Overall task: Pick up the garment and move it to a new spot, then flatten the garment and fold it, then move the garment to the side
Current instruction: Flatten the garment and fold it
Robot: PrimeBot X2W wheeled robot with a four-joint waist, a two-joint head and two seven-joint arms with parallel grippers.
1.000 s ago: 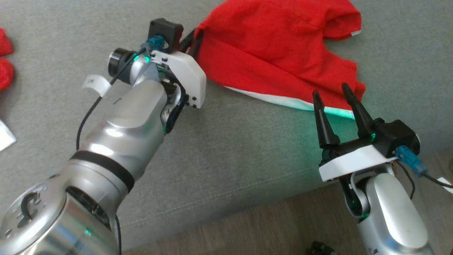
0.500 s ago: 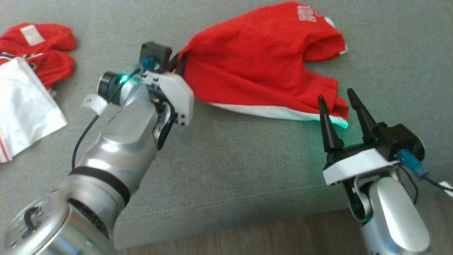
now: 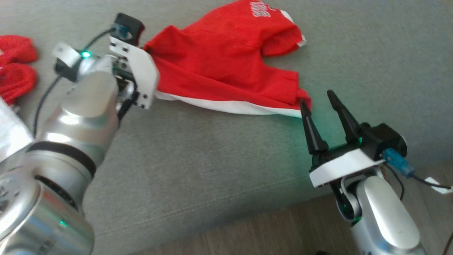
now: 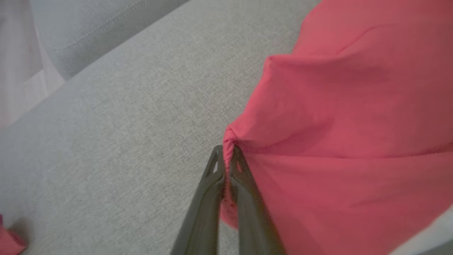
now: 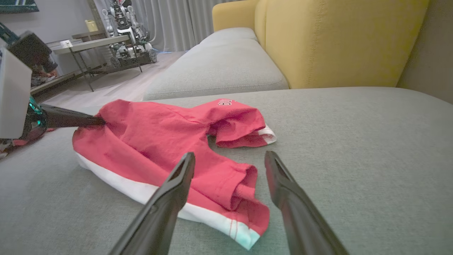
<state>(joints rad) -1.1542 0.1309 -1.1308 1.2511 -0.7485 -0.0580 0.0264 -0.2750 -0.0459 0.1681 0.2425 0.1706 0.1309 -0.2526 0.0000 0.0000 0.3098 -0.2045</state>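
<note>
At your far left, some red cloth (image 3: 16,72) lies on the grey sofa (image 3: 212,170), with a pale, shiny thing (image 3: 7,127) below it at the edge, perhaps a bag, too blurred to tell. Next, your left end effector (image 4: 226,156) is closed on the left corner of the garment (image 3: 226,67), a pinch of red fabric bunched between its fingers. The garment, red with a white hem and white lettering, lies crumpled on the seat, spreading rightward from that pinch. At your right, the right end effector (image 3: 316,97) hangs wide open, holding nothing, its fingers just beside the garment's lower right corner; in the right wrist view that corner shows between them.
</note>
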